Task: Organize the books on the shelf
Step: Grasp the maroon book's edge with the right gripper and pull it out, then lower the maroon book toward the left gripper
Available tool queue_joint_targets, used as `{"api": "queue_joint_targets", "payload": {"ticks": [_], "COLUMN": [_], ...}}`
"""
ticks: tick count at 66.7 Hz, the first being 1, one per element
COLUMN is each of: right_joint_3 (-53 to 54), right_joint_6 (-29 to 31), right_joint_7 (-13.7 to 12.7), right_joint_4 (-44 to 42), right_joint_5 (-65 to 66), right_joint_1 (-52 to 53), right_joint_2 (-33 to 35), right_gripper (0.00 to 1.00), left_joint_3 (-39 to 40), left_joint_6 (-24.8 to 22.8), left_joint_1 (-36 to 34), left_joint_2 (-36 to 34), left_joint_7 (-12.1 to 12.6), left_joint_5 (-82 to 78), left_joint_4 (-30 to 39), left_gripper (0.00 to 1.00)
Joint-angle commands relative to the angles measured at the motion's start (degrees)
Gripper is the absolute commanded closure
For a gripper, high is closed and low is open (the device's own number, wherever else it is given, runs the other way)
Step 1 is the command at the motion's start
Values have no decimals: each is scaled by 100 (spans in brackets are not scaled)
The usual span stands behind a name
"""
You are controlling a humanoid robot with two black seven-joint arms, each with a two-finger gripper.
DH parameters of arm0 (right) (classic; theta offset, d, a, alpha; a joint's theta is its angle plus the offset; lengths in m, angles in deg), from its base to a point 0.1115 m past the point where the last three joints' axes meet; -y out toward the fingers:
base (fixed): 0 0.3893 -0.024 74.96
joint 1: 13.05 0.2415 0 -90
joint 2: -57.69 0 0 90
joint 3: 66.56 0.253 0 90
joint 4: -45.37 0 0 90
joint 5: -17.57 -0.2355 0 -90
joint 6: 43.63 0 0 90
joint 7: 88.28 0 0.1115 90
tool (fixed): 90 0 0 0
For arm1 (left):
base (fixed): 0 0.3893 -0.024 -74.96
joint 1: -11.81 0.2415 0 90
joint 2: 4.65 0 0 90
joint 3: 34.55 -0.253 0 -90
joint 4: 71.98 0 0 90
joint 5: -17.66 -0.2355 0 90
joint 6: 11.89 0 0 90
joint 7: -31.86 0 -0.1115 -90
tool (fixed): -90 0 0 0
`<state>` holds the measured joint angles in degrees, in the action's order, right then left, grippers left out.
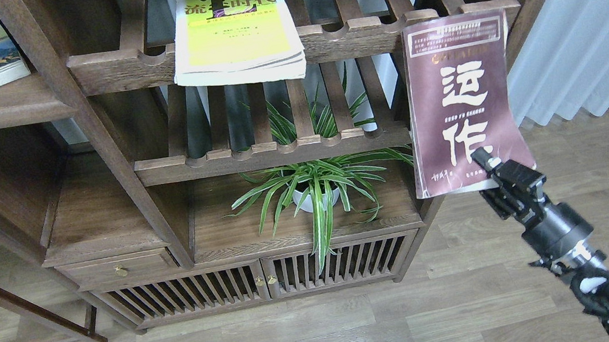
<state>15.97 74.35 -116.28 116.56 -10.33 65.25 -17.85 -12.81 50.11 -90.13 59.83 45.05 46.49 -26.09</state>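
One maroon book clamped in right end effector, before slatted rack and spider plant.

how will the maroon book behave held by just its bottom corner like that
Probably stays fairly stiff: the maroon book looks thick and stands upright from the right gripper. A corner pinch could let it pivot, and its worn cover may flex.

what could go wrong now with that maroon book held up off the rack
The thick maroon paperback with white characters is pinched only at its bottom corner by the right gripper, so it could swing or slip out. Carried left, it may clip the slatted wooden rack or the green spider plant.
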Motion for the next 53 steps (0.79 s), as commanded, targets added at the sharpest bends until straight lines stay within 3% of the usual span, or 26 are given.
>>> {"api": "queue_joint_targets", "payload": {"ticks": [1,17,53], "right_joint_3": [-368,-869,-2232], "right_joint_6": [2,2,2], "right_joint_7": [0,0,0], "right_joint_4": [-17,-167,-615], "right_joint_5": [30,109,223], "right_joint_1": [-16,309,652], "right_joint_2": [-137,-489,-1209], "right_gripper": [100,100,100], "left_joint_3": [146,480,1122], "left_joint_6": [0,0,0], "left_joint_1": [34,87,333], "left_joint_2": [3,3,-76], "left_joint_7": [0,0,-211], "left_joint_5": [8,17,79], "left_joint_4": [7,174,2283], "left_gripper": [1,1,1]}}
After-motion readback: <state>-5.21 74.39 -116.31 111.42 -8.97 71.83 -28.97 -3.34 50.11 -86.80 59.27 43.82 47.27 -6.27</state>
